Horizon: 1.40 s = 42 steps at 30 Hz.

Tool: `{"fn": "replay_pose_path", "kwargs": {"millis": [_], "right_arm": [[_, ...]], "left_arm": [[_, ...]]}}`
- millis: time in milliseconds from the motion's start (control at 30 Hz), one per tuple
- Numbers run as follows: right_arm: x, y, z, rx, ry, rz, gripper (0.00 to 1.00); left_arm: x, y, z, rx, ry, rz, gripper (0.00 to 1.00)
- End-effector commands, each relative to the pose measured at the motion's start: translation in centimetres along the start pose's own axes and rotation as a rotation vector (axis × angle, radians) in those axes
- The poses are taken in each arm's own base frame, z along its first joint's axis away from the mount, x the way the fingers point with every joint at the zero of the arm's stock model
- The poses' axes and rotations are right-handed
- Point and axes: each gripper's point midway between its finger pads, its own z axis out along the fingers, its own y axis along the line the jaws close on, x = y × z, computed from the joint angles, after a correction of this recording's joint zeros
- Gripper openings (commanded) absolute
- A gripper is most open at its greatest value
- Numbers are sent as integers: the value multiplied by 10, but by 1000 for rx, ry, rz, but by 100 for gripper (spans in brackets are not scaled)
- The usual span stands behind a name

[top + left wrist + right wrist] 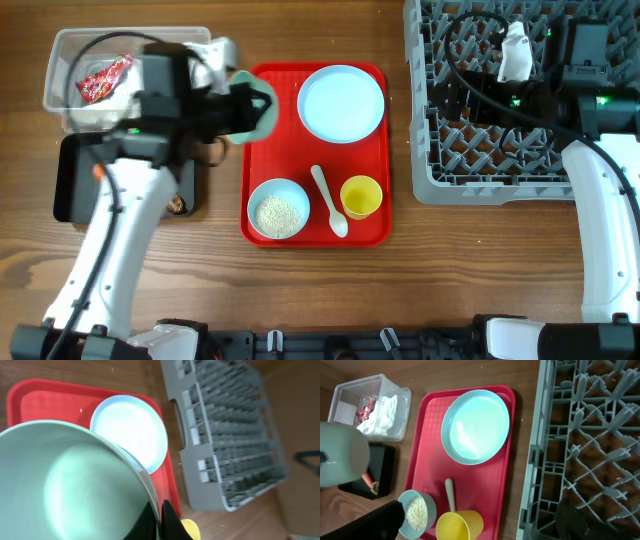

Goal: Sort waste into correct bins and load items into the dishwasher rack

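Observation:
My left gripper (236, 106) is shut on the rim of the pale-green bowl (258, 110) and holds it tilted above the red tray's left edge; the bowl fills the left wrist view (65, 480), with the fingers (161, 520) pinching its rim. The light-blue plate (341, 103), the light-blue bowl of rice (278, 209), the white spoon (330, 200) and the yellow cup (361, 196) sit on the red tray (375, 235). My right gripper (475, 78) is open and empty over the grey rack (500, 185), its fingers (480, 525) spread wide.
The clear tub (60, 60) at the far left holds the red wrapper (105, 78) and the white napkin (382, 410). The black tray (75, 180) in front of it holds an orange piece (367, 479).

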Motion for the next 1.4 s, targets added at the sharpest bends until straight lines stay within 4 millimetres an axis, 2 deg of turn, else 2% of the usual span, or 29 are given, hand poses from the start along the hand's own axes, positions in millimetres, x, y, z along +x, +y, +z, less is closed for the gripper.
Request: {"fn": "replay_pose_path", "kwargs": {"millis": [0,100,233,367,533,767,1100,1233,1367], "right_arm": [[-7,2,-2,1,-21,-1,100],[-7,1,-2,1,-20,0,100],[-6,1,-2,1,-17,3,100],[-7,1,-2,1,-19,8,100],[-8,2,-2,1,-24,5,100],[-8,2,-2,0,-23,6,100],[-6,1,-2,1,-15,13,100],[-3,1,-2,2,-6,17,100],[-3,1,-2,2,-4,18,100]], "left_arm": [[0,-1,24,-145,-37,55,4],[7,-18,46,-149,-40,127,4],[14,-30,66,-172,-47,176,4],[23,-26,82,-246,-45,208,4],[34,-26,93,-257,-16,220,4],[41,-30,90,-251,29,215,4],[3,-60,68,-231,-41,224,4],[-7,-62,65,-241,-76,226,4],[-12,-60,71,-253,-96,224,4]]}}
